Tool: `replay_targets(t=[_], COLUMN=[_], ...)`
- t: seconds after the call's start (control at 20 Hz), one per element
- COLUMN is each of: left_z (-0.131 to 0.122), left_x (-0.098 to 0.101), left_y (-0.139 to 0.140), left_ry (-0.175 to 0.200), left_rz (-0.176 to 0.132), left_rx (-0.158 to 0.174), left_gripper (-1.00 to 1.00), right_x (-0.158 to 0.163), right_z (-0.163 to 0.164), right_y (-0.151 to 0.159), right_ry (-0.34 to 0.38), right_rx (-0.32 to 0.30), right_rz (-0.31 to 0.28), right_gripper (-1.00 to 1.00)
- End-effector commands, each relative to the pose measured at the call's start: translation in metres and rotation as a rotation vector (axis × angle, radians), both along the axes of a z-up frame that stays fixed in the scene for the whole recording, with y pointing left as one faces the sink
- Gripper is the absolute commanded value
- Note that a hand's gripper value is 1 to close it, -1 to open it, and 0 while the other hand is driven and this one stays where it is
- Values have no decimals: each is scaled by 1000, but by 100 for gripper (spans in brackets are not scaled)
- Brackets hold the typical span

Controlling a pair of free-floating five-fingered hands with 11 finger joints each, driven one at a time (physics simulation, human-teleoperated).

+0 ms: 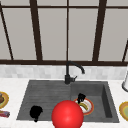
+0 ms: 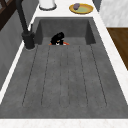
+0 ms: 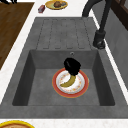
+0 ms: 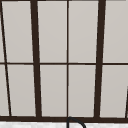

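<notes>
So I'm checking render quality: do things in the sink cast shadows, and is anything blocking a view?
Front view: a round red ball with soft shading covers the sink's front edge; right side view: the right robot hand over the plate casts no clear shadow, and the light is even, without glare.

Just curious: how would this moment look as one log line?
right robot hand: over banana on plate in sink | left robot hand: idle, front edge
</notes>
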State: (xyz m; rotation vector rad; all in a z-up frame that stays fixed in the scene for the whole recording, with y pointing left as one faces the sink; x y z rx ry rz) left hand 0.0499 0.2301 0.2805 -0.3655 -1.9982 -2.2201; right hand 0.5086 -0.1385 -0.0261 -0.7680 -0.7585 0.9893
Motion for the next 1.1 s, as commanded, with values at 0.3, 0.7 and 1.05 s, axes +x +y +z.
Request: replay_targets(t=[0.3,0.7,1.05], left_z=[0,0,0], left_x=[0,0,0], left_y=[0,0,0], left_ry=[0,0,0], left_rz=[0,0,0], left_rx=[0,0,0], left_gripper=[0,0,0], right_x=[19,15,11], right_z=[-31,0,8], right_y=[5,0,-1], right_ry=[-76,-188,-271], right_rx=[-12,-91,-170], right_rz=[17,-3,78], right_gripper=[100,-100,-100])
